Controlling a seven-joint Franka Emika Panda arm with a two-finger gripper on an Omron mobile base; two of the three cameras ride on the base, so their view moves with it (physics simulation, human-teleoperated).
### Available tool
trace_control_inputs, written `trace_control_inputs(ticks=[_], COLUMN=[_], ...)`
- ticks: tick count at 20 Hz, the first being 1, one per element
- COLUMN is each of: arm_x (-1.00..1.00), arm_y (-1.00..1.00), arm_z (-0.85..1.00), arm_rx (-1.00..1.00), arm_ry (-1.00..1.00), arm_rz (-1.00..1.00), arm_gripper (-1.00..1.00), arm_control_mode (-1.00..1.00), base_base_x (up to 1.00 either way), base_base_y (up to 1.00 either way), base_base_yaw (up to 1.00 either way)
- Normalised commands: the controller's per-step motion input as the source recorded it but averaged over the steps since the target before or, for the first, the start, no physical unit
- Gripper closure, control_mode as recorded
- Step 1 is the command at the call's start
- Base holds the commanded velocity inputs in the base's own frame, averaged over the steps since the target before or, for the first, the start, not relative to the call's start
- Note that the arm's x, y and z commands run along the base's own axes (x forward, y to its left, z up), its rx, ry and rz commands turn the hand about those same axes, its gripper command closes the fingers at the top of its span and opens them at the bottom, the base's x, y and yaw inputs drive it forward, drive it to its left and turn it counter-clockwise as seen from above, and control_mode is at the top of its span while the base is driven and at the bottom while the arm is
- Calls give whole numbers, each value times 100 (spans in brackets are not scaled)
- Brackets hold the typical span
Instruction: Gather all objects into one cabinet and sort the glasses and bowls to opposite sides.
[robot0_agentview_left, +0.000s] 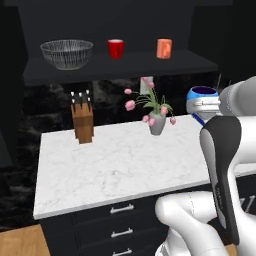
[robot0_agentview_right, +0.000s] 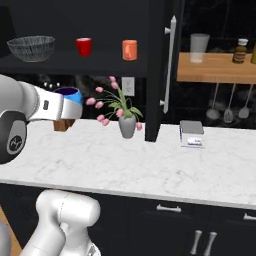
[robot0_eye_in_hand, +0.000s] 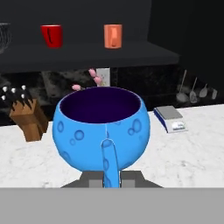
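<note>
Hand view: fingers (robot0_eye_in_hand: 110, 178) pinching blue cup (robot0_eye_in_hand: 101, 127) handle; flower vase (robot0_agentview_left: 156, 123) beyond.

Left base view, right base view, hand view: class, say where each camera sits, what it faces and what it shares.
Left base view: behind-left of the arm, facing the black open wall cabinet; white arm at right.
Right base view: behind-right, facing the white marble counter; arm at left.
Hand view: on the hand, along the gripper shut on the bright-blue cup's handle.
Shared: red cup, orange cup.
</note>
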Motion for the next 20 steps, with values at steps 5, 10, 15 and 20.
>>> trace_control_inputs(ticks=[5, 10, 15, 20], arm_x=[0, 0, 0, 4], arm_y=[0, 0, 0, -2], arm_z=[0, 0, 0, 5], arm_rx=[0, 0, 0, 0], arm_ry=[0, 0, 0, -7], arm_rz=[0, 0, 0, -3], arm_gripper=[100, 100, 100, 100], arm_control_mode=[100, 100, 100, -100], base_base_x=[49, 43, 45, 7], base_base_y=[5, 0, 0, 0], base_base_yaw=[-2, 0, 0, 0])
